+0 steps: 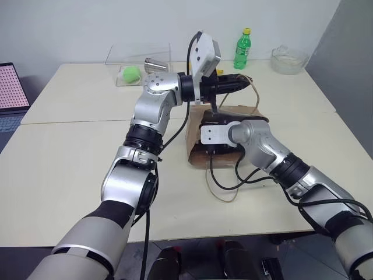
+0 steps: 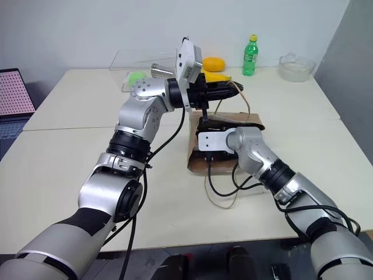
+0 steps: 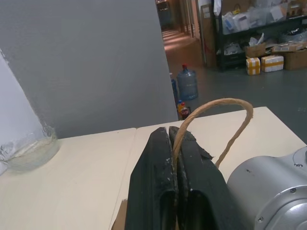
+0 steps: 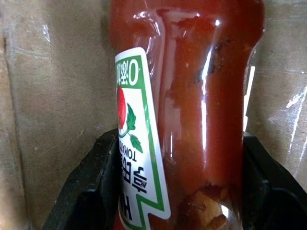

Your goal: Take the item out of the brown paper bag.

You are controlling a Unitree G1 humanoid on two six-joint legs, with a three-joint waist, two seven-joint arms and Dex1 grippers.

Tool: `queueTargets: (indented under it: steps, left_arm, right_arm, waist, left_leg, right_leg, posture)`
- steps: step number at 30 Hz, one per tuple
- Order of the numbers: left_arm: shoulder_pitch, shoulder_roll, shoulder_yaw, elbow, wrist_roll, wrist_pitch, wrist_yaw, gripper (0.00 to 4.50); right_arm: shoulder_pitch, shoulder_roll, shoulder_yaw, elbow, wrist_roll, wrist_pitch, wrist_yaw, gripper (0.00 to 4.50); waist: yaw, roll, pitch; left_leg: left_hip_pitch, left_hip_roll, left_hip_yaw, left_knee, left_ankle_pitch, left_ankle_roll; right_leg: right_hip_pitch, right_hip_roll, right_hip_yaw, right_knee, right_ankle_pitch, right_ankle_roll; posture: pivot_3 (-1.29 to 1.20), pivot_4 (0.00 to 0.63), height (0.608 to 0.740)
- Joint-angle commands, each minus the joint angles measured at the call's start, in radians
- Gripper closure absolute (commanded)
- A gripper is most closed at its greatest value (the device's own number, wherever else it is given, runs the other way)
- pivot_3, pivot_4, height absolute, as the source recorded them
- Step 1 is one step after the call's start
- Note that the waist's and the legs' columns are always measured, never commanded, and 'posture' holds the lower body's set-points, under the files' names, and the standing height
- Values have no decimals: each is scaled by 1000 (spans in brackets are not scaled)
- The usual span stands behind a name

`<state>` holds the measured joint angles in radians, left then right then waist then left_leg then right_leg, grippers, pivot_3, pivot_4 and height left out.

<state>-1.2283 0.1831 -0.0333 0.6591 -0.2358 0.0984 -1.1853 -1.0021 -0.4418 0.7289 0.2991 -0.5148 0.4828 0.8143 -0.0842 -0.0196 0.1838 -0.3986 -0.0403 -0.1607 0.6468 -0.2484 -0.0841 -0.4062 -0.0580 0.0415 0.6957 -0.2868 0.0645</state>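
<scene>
Since the brown paper bag (image 1: 224, 131) is thin crinkled kraft, it will likely sag and slide unless its mouth is held up, which the left gripper (image 3: 173, 143) does: its black fingers are pressed together on one beige cord handle (image 3: 225, 108), lifting it above the bag. The bag lies near the middle of the desk (image 1: 70, 169), toward the far right side. Inside it stands the item, a ketchup bottle (image 4: 187, 115) of smooth clear plastic, probably fairly heavy and slick, so the body between label and shoulder looks the best place to pinch. Seen from the head cameras, the right gripper (image 1: 218, 149) is sunk into the bag's mouth; only the right wrist view reveals the bottle sitting between its parted fingers (image 4: 81, 191), which are now clamped on it.
</scene>
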Motion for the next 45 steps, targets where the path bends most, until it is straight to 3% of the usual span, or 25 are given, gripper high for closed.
queueTargets:
  steps: [1, 7, 16, 23, 37, 45]
  left_arm:
    - [-19, 13, 8, -20, -6, -25, 16, 4500]
    - [-33, 29, 7, 19, 7, -49, 34, 4500]
    - [-40, 37, 0, 45, 19, -73, 35, 4500]
    - [-43, 41, -1, 56, 22, -82, 37, 4500]
    - [-50, 40, -5, 68, 25, -84, 36, 4500]
    - [-60, 37, -9, 87, 31, -90, 39, 4500]
  right_arm:
    - [24, -24, -48, -121, -17, 0, 28, 1923]
    - [112, -111, -112, -364, -40, 21, 85, 2323]
    - [173, -173, -204, -557, -36, 38, 116, 2363]
    - [229, -195, -317, -696, 65, 49, 170, 2364]
    - [315, -278, -634, -887, 525, 5, 305, 2378]
    - [295, -312, -829, -1026, 838, 267, 277, 2382]
  waist:
    - [0, 0, 0]
    - [1, 0, 0]
    - [0, 0, 0]
    - [1, 0, 0]
    - [3, 0, 0]
    - [5, 0, 0]
  left_leg:
    - [0, 0, 0, 0, 0, 0]
    - [-1, 0, 0, 0, 0, 0]
    - [-1, 0, 0, -1, 0, 0]
    - [-1, 0, 0, -1, 0, 0]
    - [-1, 0, 0, -1, -1, 2]
    - [-1, 0, 0, 0, -2, 3]
  right_leg:
    - [0, 0, 0, 0, 0, 0]
    - [-1, 0, 0, -1, 0, 0]
    - [-1, 0, 0, -1, 0, 0]
    - [-1, 0, 0, -1, 0, 0]
    - [0, 0, 0, -2, 0, 0]
    - [0, 0, 0, -2, 0, 0]
  posture:
    - [0, 150, 740]
    - [0, 150, 740]
    - [0, 150, 740]
    - [0, 150, 740]
    - [0, 150, 740]
    - [0, 150, 740]
